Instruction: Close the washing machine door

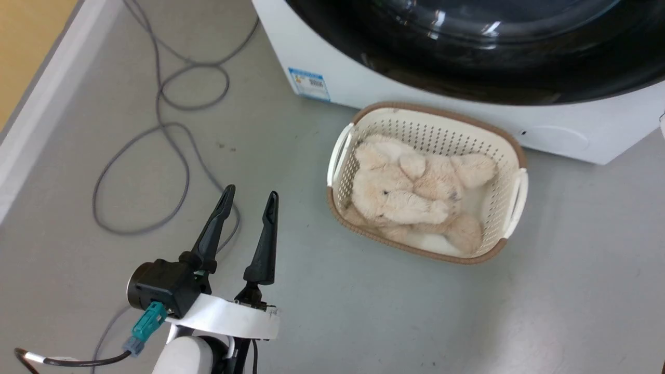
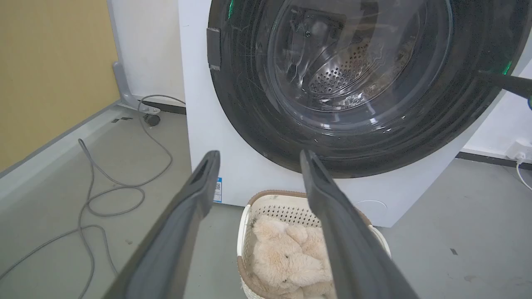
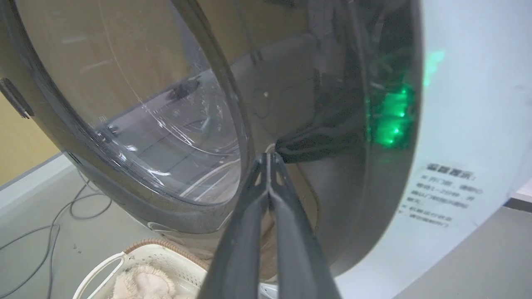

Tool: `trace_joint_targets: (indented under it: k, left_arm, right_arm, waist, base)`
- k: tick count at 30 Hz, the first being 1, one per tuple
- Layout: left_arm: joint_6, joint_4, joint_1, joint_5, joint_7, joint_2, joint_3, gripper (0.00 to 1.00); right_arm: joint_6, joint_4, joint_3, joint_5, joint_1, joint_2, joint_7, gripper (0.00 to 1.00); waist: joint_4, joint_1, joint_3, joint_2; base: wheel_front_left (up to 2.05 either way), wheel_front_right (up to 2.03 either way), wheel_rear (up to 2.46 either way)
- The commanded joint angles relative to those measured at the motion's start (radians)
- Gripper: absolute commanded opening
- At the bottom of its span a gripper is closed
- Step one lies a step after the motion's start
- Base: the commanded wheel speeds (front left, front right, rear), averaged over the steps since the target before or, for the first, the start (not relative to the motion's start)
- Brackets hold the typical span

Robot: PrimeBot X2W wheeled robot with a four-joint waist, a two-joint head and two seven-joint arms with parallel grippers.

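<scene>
Now: door (image 2: 249, 124), round, black-rimmed, glass recessed inward, sits flat on washer (image 2: 199, 124) front, frame top; left pincer (image 2: 259, 153) released, right pincer (image 3: 269, 155) clenched, empty.

Left jaws: two long black fingers (image 1: 214, 228), each wide at the root and tapering to a narrow, rounded tip. Seen from the wrist, the inner faces are flat, matte dark grey. Behind the jaws the finger roots join a black boxy housing (image 1: 158, 288). A teal connector (image 1: 149, 319) with a grey boot plugs into the rear of the housing and leads to a black cable (image 1: 98, 359) that carries a white marker. A flat white band (image 1: 228, 319) lies behind the finger roots, above the pale rounded forearm (image 1: 182, 359).

Right jaws: two matte dark grey fingers (image 3: 245, 249) of the same tapering form.
</scene>
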Motion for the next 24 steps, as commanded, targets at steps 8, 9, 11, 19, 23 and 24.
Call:
trace_joint_targets:
  k: [8,9,11,19,23,24]
  left_arm:
    - [0.012,0.039,0.022,0.01,-0.004,-0.001,0.025,1.0]
    - [0.013,0.044,0.027,0.014,-0.004,-0.001,0.03,1.0]
    - [0.015,0.055,0.039,0.017,-0.004,-0.001,0.035,1.0]
    - [0.014,0.087,0.099,0.049,-0.004,-0.001,0.068,1.0]
    - [0.02,0.091,0.128,0.062,-0.004,-0.001,0.081,1.0]
    - [0.021,0.092,0.136,0.063,-0.004,-0.001,0.084,1.0]
  right_arm:
    - [-0.01,0.007,0.023,-0.006,0.093,0.037,-0.103,0.0]
    - [-0.01,0.001,0.029,-0.013,0.116,0.042,-0.114,0.0]
    - [-0.01,-0.017,0.03,-0.01,0.17,0.064,-0.134,0.0]
    - [-0.01,-0.208,0.023,-0.033,0.44,0.155,-0.193,0.0]
    - [-0.01,-0.3,-0.018,-0.054,0.566,0.216,-0.202,0.0]
    - [-0.01,-0.32,-0.031,-0.063,0.599,0.232,-0.203,0.0]
  waist:
    - [-0.074,-0.0001,-0.129,0.0]
    - [-0.084,-0.0001,-0.145,0.0]
    - [-0.103,-0.0001,-0.178,0.0]
    - [-0.198,-0.0001,-0.297,0.0]
    - [-0.232,-0.0001,-0.341,0.0]
    - [-0.24,-0.0001,-0.353,0.0]
  base:
    - [0.0,0.0,0.0]
    - [0.0,0.0,0.0]
    - [0.0,0.0,0.0]
    - [0.0,0.0,0.0]
    - [0.0,0.0,0.0]
    - [0.0,0.0,0.0]
